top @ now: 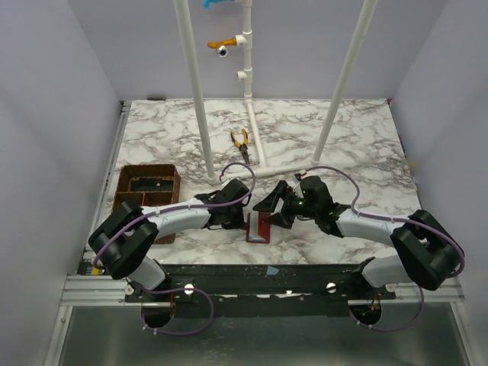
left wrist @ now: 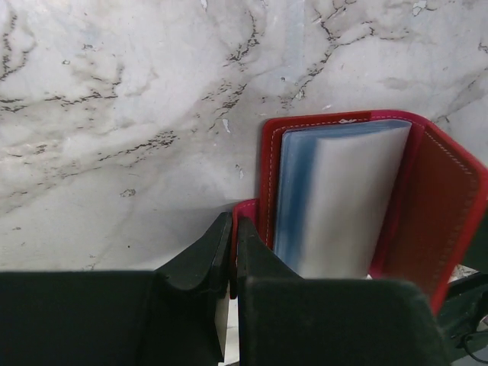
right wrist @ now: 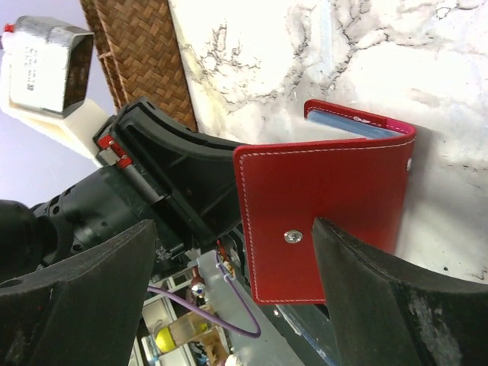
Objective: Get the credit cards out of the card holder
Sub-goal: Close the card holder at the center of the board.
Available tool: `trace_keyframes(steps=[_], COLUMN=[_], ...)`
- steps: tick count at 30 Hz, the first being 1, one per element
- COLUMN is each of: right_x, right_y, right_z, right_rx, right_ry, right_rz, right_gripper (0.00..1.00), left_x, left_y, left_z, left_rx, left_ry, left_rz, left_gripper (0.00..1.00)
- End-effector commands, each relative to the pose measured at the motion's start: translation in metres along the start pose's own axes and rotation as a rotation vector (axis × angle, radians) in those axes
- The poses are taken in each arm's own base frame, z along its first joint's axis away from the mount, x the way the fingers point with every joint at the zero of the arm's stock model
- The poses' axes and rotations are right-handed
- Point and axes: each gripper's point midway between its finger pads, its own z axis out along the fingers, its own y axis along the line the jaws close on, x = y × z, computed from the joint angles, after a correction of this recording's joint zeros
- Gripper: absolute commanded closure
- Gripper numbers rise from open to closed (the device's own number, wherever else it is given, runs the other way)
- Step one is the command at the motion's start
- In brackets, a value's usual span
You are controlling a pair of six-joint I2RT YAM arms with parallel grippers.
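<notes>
Marble table (top: 366, 152) | left gripper (left wrist: 231, 252) clamps card holder (left wrist: 335, 198) (open) | right gripper (right wrist: 235, 229) spread

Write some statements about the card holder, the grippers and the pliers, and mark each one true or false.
1. The left gripper is shut on an edge of the card holder. True.
2. The right gripper is shut as well. False: its jaws stand wide open beside the card holder.
3. The pliers lie inside the brown tray. False: they lie on the table, outside the tray.
4. The card holder bears a metal snap on its outside. True.
</notes>
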Motion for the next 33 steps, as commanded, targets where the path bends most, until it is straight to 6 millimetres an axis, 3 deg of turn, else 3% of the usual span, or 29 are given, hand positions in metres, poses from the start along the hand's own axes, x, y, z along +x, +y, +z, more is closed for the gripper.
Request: trace_keyframes(steps=[1, 10, 19, 21, 26, 33], right_x=[0.002, 0.006, 0.003, 0.004, 0.006, 0.001], right_y=[0.009, -0.015, -0.054, -0.060, -0.061, -0.049], right_z=[0.012, 0.028, 0.024, 0.023, 0.024, 0.026], right_rx=[-0.024, 0.050, 0.196, 0.218, 0.216, 0.196], right_ry=[0.022, 0.022, -0.038, -0.036, -0.029, -0.030], right_rz=[0.000, 0.034, 0.069, 0.075, 0.081, 0.059], right_gripper=[0.15, 0.15, 0.15, 0.14, 0.14, 0.14], left_x=[0.031, 0.036, 0.035, 0.034, 0.027, 0.013], left_y=[0.010, 0.009, 0.008, 0.008, 0.005, 0.000], left_z=[0.002, 0.001, -0.001, -0.003, -0.011, -0.034], left_rx=[-0.003, 0.021, 0.025, 0.026, 0.033, 0.046], left_ry=[0.099, 0.110, 0.107, 0.101, 0.078, 0.020], left_rz=[-0.024, -0.040, -0.032, -0.027, -0.018, 0.001], left_gripper=[1.00, 1.00, 1.00, 0.96, 0.90, 0.75])
